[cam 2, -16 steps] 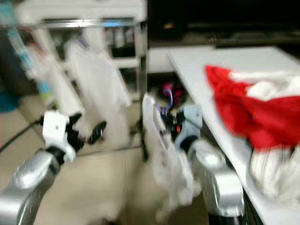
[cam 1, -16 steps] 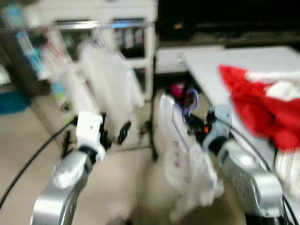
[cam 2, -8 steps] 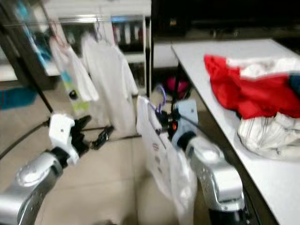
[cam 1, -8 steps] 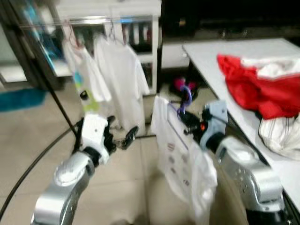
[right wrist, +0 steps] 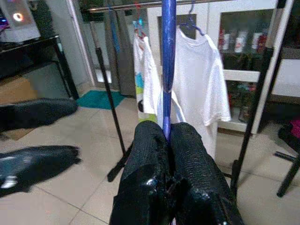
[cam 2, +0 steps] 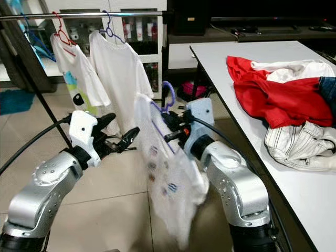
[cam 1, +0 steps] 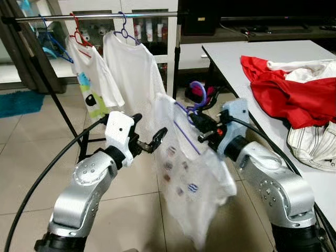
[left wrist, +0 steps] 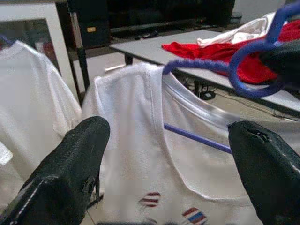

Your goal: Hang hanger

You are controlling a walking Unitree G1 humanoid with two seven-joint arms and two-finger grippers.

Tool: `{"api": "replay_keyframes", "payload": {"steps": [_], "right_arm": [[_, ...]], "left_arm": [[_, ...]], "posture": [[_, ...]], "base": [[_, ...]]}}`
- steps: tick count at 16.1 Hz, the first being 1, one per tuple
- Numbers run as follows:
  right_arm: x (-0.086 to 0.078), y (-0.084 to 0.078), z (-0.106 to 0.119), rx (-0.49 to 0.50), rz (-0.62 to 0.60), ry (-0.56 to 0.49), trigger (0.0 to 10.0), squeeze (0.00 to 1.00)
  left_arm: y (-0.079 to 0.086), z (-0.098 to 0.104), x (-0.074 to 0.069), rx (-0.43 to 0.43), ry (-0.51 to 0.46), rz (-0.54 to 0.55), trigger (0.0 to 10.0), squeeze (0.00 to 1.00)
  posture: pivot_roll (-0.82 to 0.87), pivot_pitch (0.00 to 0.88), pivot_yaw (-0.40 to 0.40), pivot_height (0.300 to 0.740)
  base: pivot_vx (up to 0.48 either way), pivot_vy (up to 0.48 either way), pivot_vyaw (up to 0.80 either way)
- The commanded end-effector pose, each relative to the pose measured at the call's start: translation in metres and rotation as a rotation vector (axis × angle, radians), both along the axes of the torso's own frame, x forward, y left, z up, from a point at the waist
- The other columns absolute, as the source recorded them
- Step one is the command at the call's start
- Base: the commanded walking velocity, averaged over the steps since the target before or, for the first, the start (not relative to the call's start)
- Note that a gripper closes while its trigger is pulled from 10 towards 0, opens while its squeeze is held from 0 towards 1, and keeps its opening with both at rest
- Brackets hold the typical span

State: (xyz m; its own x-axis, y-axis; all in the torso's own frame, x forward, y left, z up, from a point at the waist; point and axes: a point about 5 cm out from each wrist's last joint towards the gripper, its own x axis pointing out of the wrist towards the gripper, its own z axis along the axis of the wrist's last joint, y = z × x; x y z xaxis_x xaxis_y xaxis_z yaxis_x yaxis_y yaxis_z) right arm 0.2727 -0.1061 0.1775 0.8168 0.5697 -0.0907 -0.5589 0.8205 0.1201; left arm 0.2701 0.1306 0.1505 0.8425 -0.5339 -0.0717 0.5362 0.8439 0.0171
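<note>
Floor (cam 1: 21, 157) lies open beneath; right hand (cam 1: 195, 124) clamps purple hanger (cam 1: 197, 97), left hand (cam 1: 148, 137) spread beside shirt (cam 1: 189, 178).

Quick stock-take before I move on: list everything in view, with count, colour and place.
Clothes rail: one, silver, upper left.
Hung T-shirts: two, white, on the rail.
Empty hanger: one, blue, on the rail's left end.
Purple hanger: one, carrying a white patterned shirt, centre.
Table: one, white, right.
Clothes pile: red, white and striped, on the table.
Left gripper: open, beside the shirt.
Right gripper: shut on the purple hanger.
</note>
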Motion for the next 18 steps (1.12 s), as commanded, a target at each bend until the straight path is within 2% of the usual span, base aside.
{"api": "replay_keyframes", "payload": {"steps": [1,3,4,5,6,7,11,18], "right_arm": [[-0.001,0.006,0.012,0.004,0.048,-0.048,0.0,0.00],[-0.003,0.009,0.014,-0.002,0.079,-0.063,0.0,0.00],[-0.006,0.012,0.017,0.008,0.110,-0.082,0.0,0.00],[-0.008,0.013,0.020,0.020,0.123,-0.092,0.0,0.00],[-0.008,0.014,0.020,0.025,0.126,-0.097,0.0,0.00],[-0.009,0.014,0.021,0.029,0.127,-0.101,0.0,0.00],[-0.011,0.012,0.022,0.045,0.129,-0.107,0.0,0.00],[-0.014,0.006,0.024,0.079,0.122,-0.104,0.0,0.00]], "left_arm": [[-0.005,0.003,0.006,-0.010,-0.005,-0.024,10.0,0.53],[-0.008,0.002,0.012,-0.026,-0.001,-0.043,10.0,0.00],[-0.010,0.000,0.020,-0.030,0.003,-0.046,10.0,0.00],[-0.012,-0.003,0.026,-0.028,0.003,-0.048,8.9,0.00],[-0.013,-0.004,0.030,-0.007,-0.002,-0.047,2.0,0.00],[-0.013,-0.005,0.033,0.021,-0.009,-0.042,0.0,0.00],[-0.006,-0.006,0.044,0.082,-0.034,0.018,0.0,0.00],[-0.002,-0.007,0.051,0.080,-0.058,0.042,0.0,0.00]], "posture": [[-0.13,0.000,0.013,0.740],[-0.14,0.000,0.015,0.740],[-0.14,0.000,0.017,0.740],[-0.14,0.000,0.019,0.740],[-0.14,0.000,0.024,0.740],[-0.15,0.000,0.027,0.740],[-0.15,0.000,0.033,0.740],[-0.15,0.000,0.029,0.740]], "base": [[0.000,0.000,0.00],[0.000,0.000,0.00],[0.000,0.000,0.00],[0.000,0.000,0.00],[0.000,0.000,0.00],[0.000,0.000,0.00],[0.000,0.000,0.00],[0.000,0.000,0.00]]}}
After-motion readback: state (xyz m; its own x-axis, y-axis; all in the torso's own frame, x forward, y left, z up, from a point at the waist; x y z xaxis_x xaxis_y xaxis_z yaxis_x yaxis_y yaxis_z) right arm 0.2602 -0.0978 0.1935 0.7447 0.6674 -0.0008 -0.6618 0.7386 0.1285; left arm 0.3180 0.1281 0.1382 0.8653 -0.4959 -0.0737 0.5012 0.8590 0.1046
